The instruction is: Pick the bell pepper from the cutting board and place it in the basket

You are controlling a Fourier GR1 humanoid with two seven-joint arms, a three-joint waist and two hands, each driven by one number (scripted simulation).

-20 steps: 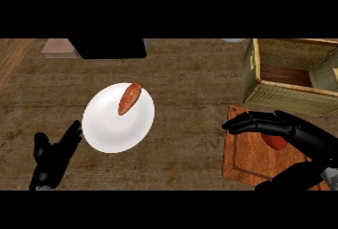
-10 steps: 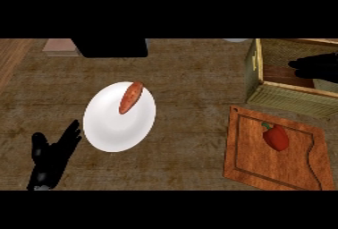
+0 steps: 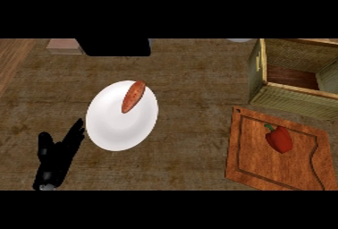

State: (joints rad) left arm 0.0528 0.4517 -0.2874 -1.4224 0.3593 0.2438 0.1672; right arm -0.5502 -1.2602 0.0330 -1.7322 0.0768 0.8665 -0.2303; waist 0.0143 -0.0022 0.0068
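None of the task is done as far as this view shows: the bell pepper [image 3: 279,138] lies untouched on the cutting board [image 3: 251,156], and the basket [image 3: 290,96], just beyond the board's far edge, holds nothing visible. The left hand [image 3: 56,154] rests well to the left of the board, beyond the white plate [image 3: 119,129], fingers [image 3: 74,133] straight and holding nothing. The right hand is out of view, so no fingers are near the pepper; grasp, carry and release all remain.
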